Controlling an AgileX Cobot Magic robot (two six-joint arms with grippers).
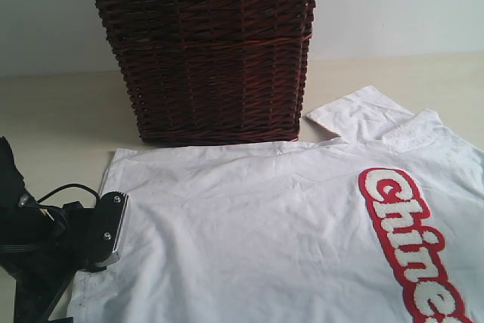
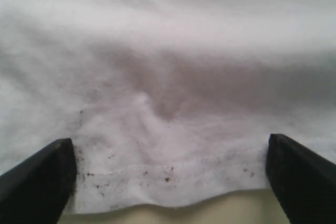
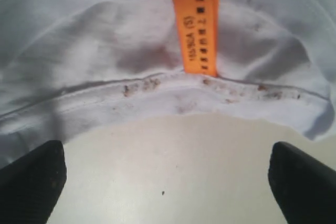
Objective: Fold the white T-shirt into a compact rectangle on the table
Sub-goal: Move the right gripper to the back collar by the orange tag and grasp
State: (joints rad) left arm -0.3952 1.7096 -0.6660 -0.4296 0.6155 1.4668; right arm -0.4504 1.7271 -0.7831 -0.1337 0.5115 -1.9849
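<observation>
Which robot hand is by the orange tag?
The right gripper: its jaws face the orange neck tag on the white T-shirt. The left gripper faces plain hem.

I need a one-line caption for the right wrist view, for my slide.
Open right pincer over the table, facing the collar and orange neck tag of the white T-shirt.

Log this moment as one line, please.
white T-shirt: unfolded on table | left gripper: open at hem | right gripper: open at collar
</observation>
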